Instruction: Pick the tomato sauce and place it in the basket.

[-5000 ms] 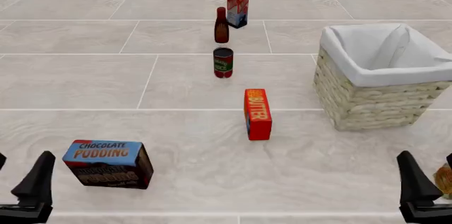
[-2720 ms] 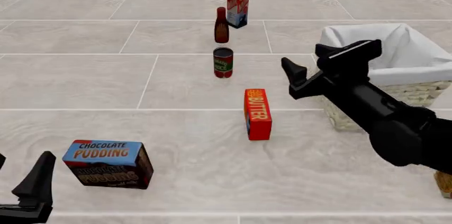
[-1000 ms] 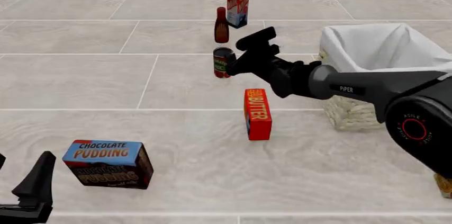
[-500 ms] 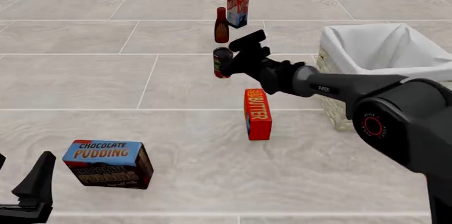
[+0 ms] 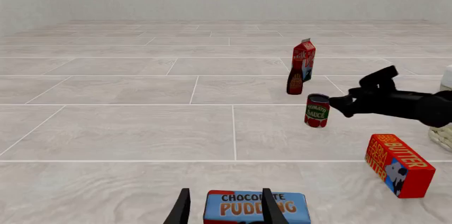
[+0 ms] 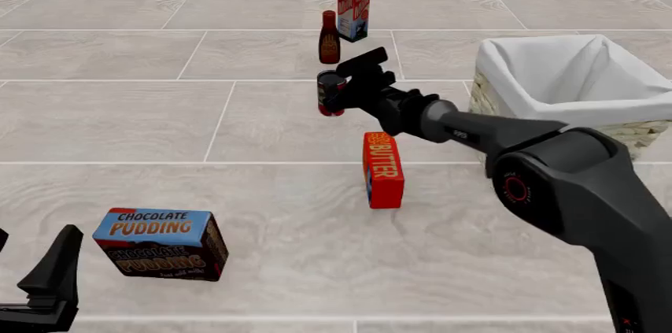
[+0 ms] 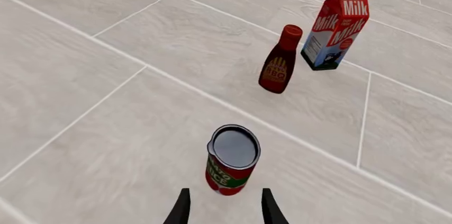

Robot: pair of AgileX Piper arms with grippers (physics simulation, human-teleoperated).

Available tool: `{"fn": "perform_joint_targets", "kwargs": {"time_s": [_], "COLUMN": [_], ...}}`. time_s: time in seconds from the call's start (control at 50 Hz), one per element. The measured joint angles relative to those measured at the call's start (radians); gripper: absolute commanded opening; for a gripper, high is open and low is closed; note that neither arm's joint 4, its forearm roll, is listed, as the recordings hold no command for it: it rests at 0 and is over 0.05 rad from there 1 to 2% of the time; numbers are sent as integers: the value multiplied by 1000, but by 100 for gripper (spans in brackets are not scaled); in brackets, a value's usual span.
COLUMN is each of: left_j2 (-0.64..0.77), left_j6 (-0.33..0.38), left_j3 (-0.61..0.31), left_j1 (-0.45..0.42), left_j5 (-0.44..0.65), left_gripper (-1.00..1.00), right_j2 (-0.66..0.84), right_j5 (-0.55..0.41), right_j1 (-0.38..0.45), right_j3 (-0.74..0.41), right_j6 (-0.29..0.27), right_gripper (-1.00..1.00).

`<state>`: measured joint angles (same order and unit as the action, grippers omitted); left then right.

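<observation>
A: Left side? 
B: Left gripper (image 6: pixel 47 282) low at near edge, fingers spread, holding nothing. Chocolate pudding box (image 6: pixel 163 242) beside it.

A: Middle? 
B: Tomato sauce (image 6: pixel 330 93) upright on floor, BBQ bottle (image 6: pixel 330 37) and milk carton (image 6: pixel 354 8) behind, butter box (image 6: pixel 383 169) in front. Right gripper (image 6: pixel 341 81) just short of the can, jaws apart, nothing gripped.

A: Right? 
B: Basket (image 6: pixel 572 124), well apart from can.
</observation>
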<state>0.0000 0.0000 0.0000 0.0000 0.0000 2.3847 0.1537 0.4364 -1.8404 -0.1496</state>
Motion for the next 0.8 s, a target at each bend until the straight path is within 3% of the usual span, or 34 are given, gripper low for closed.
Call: {"fn": "perform_joint_targets", "kwargs": {"time_s": [0.8], "left_j2": [0], "left_j6": [0], "left_j3": [0], "left_j1": [0], "left_j5": [0], "left_gripper": [100], "right_j2": [245], "right_j5": [-181], "right_j1": [-21], "right_j3": [-408], "right_j6": [10], "right_gripper": [100]}}
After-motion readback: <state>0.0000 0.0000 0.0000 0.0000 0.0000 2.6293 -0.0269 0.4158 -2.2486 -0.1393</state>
